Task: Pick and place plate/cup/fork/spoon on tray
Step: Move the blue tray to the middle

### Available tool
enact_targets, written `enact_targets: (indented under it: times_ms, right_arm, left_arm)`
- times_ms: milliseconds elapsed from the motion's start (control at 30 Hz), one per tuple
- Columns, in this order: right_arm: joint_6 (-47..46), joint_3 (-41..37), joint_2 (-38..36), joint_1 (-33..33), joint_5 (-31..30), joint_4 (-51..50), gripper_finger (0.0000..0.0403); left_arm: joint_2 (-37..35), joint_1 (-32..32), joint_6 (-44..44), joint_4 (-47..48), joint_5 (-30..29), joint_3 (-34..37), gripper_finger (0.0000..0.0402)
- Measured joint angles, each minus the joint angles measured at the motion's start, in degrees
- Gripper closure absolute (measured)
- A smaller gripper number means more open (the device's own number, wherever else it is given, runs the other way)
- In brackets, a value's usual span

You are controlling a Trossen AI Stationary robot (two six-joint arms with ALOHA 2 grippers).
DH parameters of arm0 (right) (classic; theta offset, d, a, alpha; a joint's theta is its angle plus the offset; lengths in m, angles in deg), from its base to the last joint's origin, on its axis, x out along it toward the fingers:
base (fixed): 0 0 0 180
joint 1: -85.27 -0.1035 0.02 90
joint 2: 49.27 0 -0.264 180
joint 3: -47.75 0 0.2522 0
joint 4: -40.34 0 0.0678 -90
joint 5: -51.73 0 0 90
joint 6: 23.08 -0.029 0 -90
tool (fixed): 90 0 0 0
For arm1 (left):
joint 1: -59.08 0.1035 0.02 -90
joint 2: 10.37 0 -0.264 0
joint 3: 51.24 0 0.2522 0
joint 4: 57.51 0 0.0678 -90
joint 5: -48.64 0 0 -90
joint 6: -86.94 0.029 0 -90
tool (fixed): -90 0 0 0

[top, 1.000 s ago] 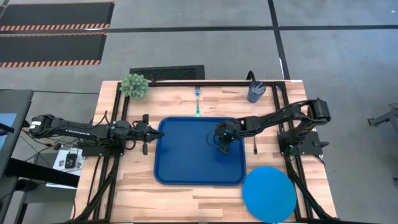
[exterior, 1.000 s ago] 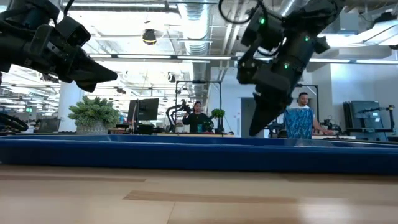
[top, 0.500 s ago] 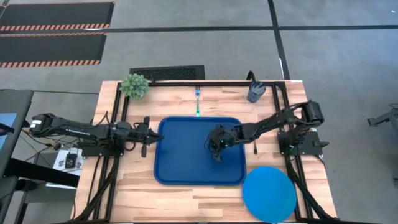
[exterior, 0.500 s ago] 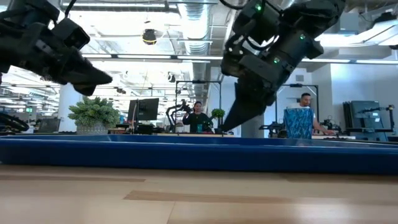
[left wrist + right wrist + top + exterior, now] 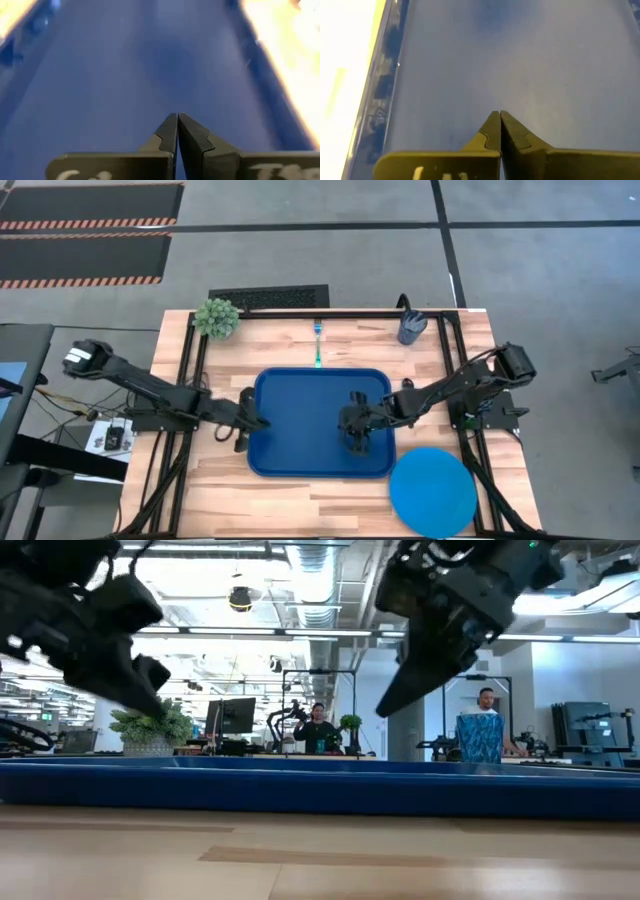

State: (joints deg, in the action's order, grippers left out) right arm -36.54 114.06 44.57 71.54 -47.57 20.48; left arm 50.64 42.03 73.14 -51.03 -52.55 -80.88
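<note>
The dark-blue tray [image 5: 300, 410] lies at the table's middle with nothing on it. My left gripper [image 5: 258, 423] is shut and hangs at the tray's left rim, its fingers over the tray floor [image 5: 125, 75]. My right gripper [image 5: 355, 442] is shut above the tray's near right part [image 5: 520, 60]. In the low view both grippers, left [image 5: 160, 710] and right [image 5: 383, 712], stand clear above the tray's rim [image 5: 320, 790]. The bright-blue plate [image 5: 432, 491] lies on the table at the near right. The cup [image 5: 411, 328] stands at the far right. The fork [image 5: 318, 345] lies beyond the tray's far rim. The spoon is partly hidden.
A small green plant [image 5: 216, 317] stands at the table's far left corner. Black frame rails [image 5: 190, 370] run along the table's left and right sides. People stand in the room beyond the table [image 5: 318, 730].
My left gripper has gone toward the table's right and near edge, reaching the tray's left rim. My right gripper has gone over the tray toward the near edge, after a short swing to the left. Both have stayed shut.
</note>
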Motion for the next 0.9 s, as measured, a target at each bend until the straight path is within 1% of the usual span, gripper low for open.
enact_targets:
  times_ms: [133,367,500,600,733,900]
  right_arm:
    - [0.0,0.0,-0.6,-1.0,-1.4,0.1,0.0391]
    - [-0.2,0.0,-0.6,-1.7,-3.0,0.3,0.0391]
    - [-0.3,0.0,-0.6,-2.1,-3.0,0.5,0.0391]
    - [-1.2,0.0,-0.6,-2.1,-2.9,0.4,0.0391]
    - [-1.6,0.0,-0.6,-2.0,-2.9,0.4,0.0391]
    - [-2.0,0.0,-0.6,-2.0,-2.9,0.6,0.0391]
  left_arm:
    - [8.4,-2.3,-2.7,3.0,-4.2,-3.6,0.0402]
    - [20.8,-5.1,-8.0,4.6,-5.1,-8.6,0.0401]
    - [25.5,-7.0,-8.5,4.0,-5.8,-12.1,0.0401]
    - [27.3,-7.7,-8.1,4.6,-6.4,-14.1,0.0402]
    - [27.5,-7.5,-7.3,5.3,-6.6,-14.7,0.0402]
    - [27.3,-6.9,-9.3,10.1,-9.1,-14.7,0.0402]
